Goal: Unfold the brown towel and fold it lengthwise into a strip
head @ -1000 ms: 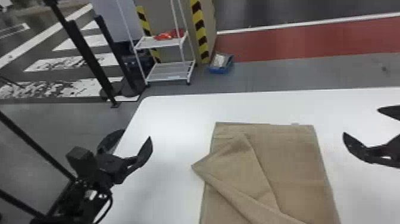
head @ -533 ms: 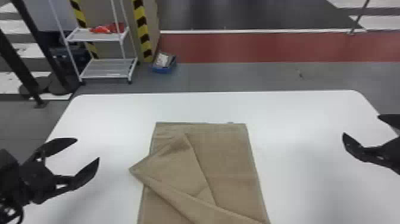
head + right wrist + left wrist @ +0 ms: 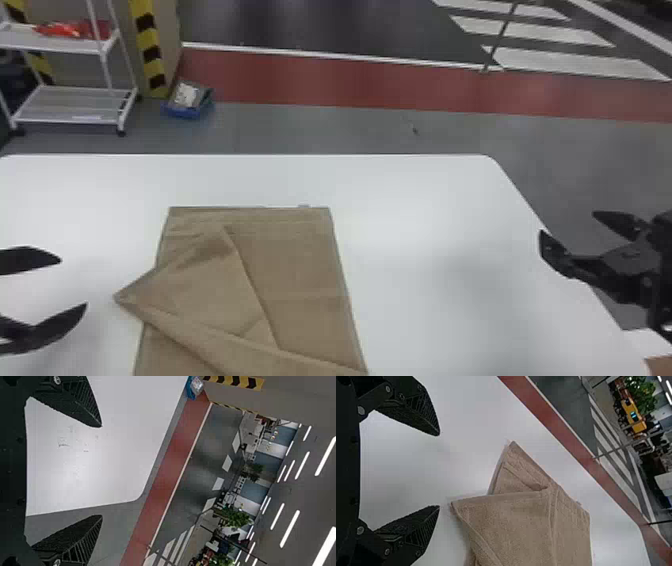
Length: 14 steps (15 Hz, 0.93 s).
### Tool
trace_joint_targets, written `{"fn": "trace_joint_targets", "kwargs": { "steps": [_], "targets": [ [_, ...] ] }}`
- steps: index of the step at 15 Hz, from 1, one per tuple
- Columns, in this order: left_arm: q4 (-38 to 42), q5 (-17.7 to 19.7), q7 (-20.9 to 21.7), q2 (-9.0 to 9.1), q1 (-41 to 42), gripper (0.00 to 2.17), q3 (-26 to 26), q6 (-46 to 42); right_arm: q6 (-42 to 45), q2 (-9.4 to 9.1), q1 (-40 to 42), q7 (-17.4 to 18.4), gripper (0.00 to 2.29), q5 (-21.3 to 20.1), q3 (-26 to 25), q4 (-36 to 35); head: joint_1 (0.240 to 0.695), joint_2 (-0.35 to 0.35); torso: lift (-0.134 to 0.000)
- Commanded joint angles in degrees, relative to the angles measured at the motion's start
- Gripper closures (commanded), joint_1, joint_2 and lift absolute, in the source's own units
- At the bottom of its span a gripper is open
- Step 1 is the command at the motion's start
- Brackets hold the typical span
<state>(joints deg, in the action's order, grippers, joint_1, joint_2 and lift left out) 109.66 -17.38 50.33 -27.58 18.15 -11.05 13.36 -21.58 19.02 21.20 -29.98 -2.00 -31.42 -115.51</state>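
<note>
Towel (image 3: 300,275) (flap askew) near left gripper (image 3: 73,282)

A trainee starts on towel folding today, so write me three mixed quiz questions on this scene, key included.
1. True or false: the left gripper and the right gripper both stand open, apart from the brown towel.
2. How does the towel lie?
A) rolled into a tight cylinder
B) flat, with a flap folded slantwise over it
C) hanging off the table's far edge
3. Fill in the blank: beyond the white table, a wide ____ band crosses the floor.

Key: 1. True; 2. B; 3. red
</note>
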Motion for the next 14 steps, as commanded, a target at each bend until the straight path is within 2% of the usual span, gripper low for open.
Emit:
{"fn": "trace_joint_targets", "kwargs": {
  "steps": [1, 3, 7, 11, 14],
  "targets": [
    [1.7, -3.2, 1.6, -1.69, -0.1, 0.28, 0.8, 0.8, 0.0, -0.48, 0.3, 0.0, 0.06, 1.2, -1.5, -0.3, 0.695, -0.209, -0.125],
    [3.1, -4.6, 3.3, -2.66, 0.4, 0.28, 1.7, 0.8, -0.2, -0.48, 0.2, 0.0, 0.06, 1.7, -1.5, -0.2, 0.695, -0.217, -0.125],
    [4.5, -11.5, 7.4, -3.62, -1.5, 0.28, 7.5, 3.0, -0.5, -1.09, -0.7, 0.1, 0.06, 2.4, -0.9, -0.2, 0.695, -0.244, -0.125],
    [5.1, -15.9, 8.3, -4.24, -3.9, 0.3, 12.8, 3.8, -0.7, -1.44, -0.7, 0.1, 0.06, 2.4, -1.9, -0.2, 0.695, -0.268, -0.125],
    [4.8, -17.7, 8.4, -4.24, -5.1, 0.33, 14.3, 3.8, -0.5, -2.06, -0.6, 0.1, 0.06, 2.5, -2.6, -0.2, 0.695, -0.292, -0.125]
  ]
}}
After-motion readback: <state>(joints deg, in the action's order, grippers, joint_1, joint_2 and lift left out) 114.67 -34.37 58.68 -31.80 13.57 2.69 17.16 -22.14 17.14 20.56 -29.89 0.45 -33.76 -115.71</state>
